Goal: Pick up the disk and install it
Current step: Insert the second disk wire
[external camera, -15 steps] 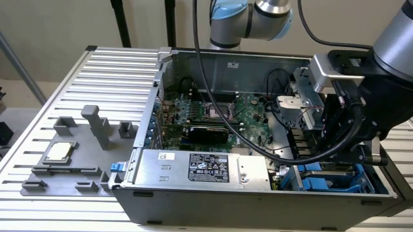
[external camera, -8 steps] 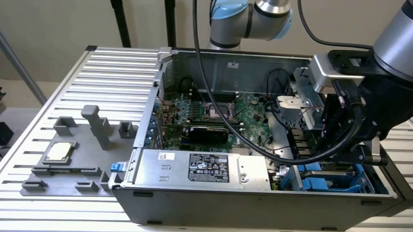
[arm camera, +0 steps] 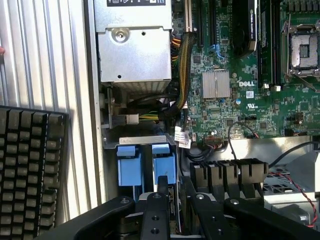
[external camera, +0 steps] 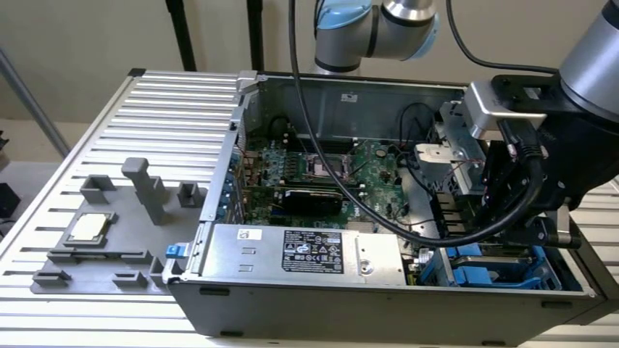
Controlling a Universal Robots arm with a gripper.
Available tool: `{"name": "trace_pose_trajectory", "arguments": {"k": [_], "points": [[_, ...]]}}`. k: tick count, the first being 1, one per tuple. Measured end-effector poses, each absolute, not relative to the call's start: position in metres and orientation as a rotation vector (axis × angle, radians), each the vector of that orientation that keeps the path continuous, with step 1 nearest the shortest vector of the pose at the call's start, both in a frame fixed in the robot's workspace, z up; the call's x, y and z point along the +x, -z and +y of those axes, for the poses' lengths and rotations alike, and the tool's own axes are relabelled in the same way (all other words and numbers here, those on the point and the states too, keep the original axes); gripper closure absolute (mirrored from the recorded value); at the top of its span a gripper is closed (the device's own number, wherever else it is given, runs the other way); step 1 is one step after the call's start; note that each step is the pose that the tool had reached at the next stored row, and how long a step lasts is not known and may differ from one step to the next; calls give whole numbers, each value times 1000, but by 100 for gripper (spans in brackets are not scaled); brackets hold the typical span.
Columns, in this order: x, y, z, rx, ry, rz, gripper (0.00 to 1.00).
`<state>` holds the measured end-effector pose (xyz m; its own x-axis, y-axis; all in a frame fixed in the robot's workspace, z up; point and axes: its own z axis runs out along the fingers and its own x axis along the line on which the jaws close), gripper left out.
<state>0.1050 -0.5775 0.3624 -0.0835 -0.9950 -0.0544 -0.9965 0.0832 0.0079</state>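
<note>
The narrowly set gripper (arm camera: 174, 182) appears empty over the drive bay (arm camera: 142, 141), at the computer case's (external camera: 290, 312) near corner on the exterior view's right. A disk is best kept upright and square to its slot, and pressed down gently.

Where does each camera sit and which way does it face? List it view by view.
Exterior view: off the arm, above, angled down into the open computer case; arm and wrist show at the exterior view's right.
Wrist view: on the wrist, looking down into the case at the blue drive bays; the gripper shows.
Shared: motherboard, grey power supply box.
</note>
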Motion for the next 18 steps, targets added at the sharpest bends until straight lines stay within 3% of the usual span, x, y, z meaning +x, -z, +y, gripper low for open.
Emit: {"name": "trace_pose_trajectory", "arguments": {"k": [18], "points": [[123, -378, -566, -2105, -70, 2289, 75]]}}
